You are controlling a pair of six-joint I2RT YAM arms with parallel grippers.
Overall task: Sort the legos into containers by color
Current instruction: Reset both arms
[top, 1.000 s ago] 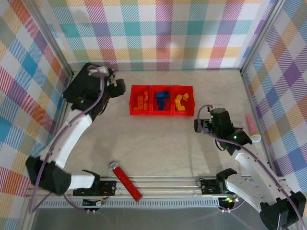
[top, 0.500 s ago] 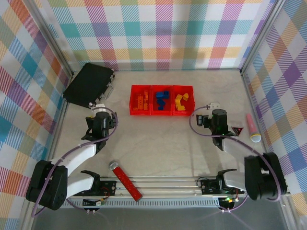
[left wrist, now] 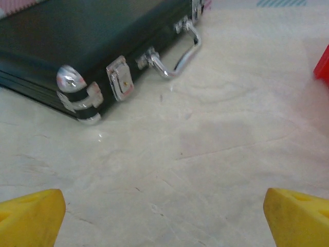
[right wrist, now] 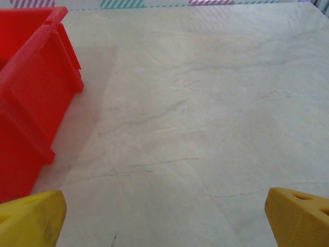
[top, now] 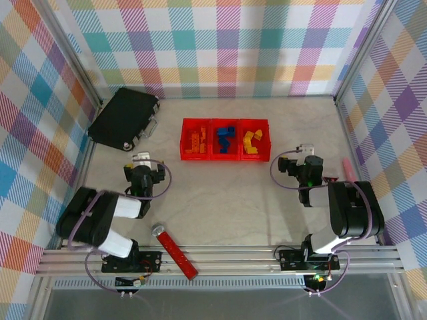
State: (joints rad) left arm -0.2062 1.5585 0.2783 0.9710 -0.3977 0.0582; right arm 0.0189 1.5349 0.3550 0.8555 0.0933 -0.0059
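Toward the back of the desk, right of the black case, find the containers in a row. Nearer, see left tool and right tool, both wide open, gripping nothing. Inside those, note the legos: orange, blue, yellow.

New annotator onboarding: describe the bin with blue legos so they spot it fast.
On the far half of the table sits a row of three red bins. Take the middle bin: only it holds blue legos; orange legos lie left, yellow legos right.
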